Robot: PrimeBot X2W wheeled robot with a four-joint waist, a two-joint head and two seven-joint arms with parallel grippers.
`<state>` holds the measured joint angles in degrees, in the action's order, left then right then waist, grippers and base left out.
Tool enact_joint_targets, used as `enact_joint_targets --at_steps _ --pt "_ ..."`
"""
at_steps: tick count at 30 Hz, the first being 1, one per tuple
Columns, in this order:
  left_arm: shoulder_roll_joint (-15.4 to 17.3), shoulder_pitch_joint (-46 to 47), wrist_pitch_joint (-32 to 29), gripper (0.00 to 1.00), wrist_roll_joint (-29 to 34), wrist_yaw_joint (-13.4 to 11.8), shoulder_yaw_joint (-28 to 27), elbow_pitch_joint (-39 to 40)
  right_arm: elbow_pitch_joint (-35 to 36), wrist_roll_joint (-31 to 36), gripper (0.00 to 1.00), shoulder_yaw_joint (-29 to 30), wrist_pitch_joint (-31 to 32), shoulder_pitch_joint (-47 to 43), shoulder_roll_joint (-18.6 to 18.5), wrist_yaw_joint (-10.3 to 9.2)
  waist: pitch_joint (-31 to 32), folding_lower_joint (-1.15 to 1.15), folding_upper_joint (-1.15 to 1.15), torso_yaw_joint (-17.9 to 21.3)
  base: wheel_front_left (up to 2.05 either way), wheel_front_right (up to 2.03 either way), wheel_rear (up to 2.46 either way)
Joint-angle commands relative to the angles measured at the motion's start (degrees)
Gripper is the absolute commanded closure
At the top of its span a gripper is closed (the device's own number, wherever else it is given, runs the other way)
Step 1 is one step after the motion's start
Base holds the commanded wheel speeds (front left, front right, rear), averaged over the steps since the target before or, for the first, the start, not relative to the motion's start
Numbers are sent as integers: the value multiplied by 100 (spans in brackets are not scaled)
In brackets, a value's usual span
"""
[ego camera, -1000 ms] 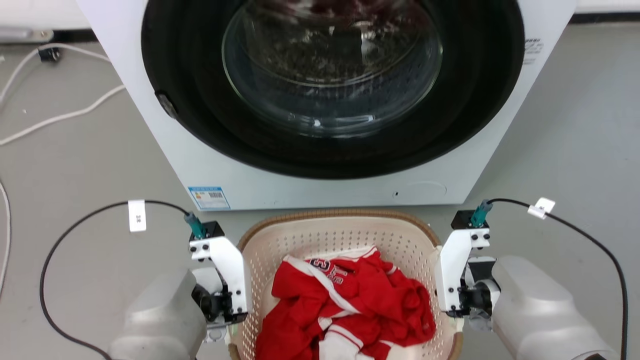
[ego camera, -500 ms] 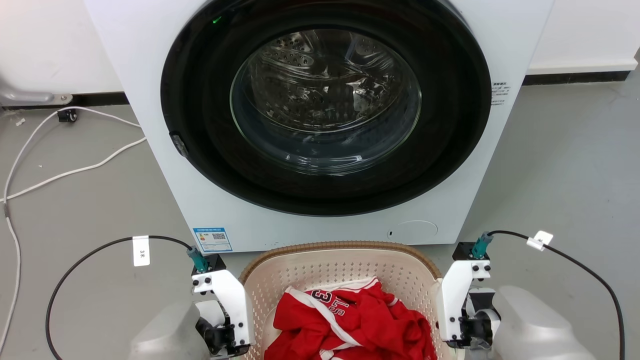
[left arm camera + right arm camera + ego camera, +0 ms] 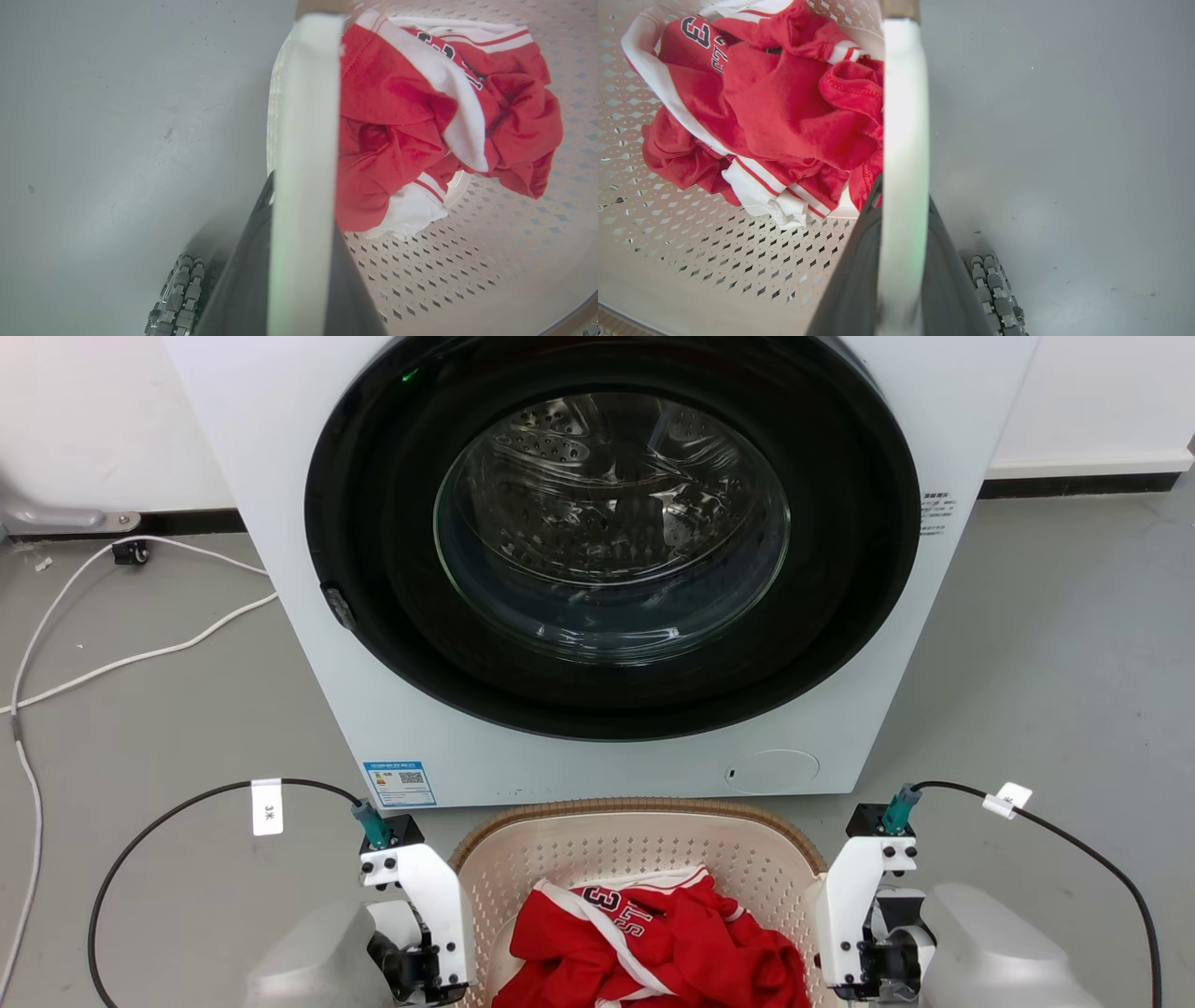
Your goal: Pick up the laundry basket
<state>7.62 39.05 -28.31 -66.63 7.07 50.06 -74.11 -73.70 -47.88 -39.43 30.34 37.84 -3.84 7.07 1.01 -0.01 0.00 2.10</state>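
The laundry basket (image 3: 635, 805), a cream perforated tub with a brown woven rim, sits at the bottom middle of the head view, right in front of the washer. A red and white jersey (image 3: 653, 943) lies crumpled inside it. In the left wrist view my left gripper (image 3: 301, 200) is shut on the basket's white left handle (image 3: 303, 116), one dark finger on each side. My right gripper (image 3: 903, 196) is shut the same way on the white right handle (image 3: 903, 93). Both white wrist brackets (image 3: 425, 905) flank the basket.
A white front-loading washer (image 3: 280, 523) with its round dark door shut stands just beyond the basket. White cables (image 3: 140, 653) trail over the grey floor at the left. Black cables loop from both wrists. A ridged grey wheel (image 3: 177, 298) shows below each handle.
The whole head view has shifted: washer, basket and arms all lie lower in it than a second ago, so the camera moved. Both arms stay at the basket's sides.
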Motion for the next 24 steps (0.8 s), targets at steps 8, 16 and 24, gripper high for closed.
enact_joint_targets --at_steps 8,16,24 --pt "-210 22 10 100 -44 73 6 84 38 -80 100 -51 29 -13 175 76 -3 1 0 -2 0 0 0" --pt "-228 0 47 100 -81 73 13 82 26 -99 100 -61 54 6 176 76 -9 1 0 22 0 0 0" --pt "-237 2 50 100 -102 74 43 81 21 -120 100 -65 1 29 178 76 -25 1 0 22 0 0 0"
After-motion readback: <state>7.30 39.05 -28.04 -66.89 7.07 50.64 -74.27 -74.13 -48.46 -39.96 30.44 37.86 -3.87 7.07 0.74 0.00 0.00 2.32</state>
